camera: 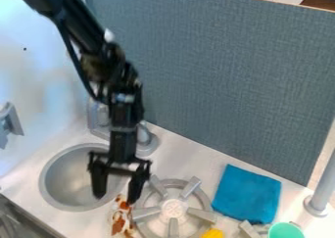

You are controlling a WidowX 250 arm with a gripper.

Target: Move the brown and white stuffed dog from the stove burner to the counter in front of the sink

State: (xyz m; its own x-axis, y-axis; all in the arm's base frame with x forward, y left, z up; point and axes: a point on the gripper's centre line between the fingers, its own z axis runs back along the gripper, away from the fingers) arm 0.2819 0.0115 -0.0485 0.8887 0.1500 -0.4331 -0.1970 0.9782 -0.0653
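With jaws parted and released, the gripper (118,187) would do best to centre over the brown-and-white toy (120,219) between the sink (70,177) and the burner (173,208) before lowering, keeping clear of the burner.

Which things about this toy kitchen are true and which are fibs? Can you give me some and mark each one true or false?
1. The gripper has its fingers apart. True.
2. The blue cloth is inside the round sink. False: the cloth lies on the counter, on the other side of the grey burner.
3. A brown-and-white thing is beside the burner. True.
4. The faucet is bright red. False: it is grey.
5. The yellow thing is up on top of the big blue-grey panel. False: it is down by the burner, at the picture's bottom edge.
6. The green thing is at the bottom edge of the picture. True.
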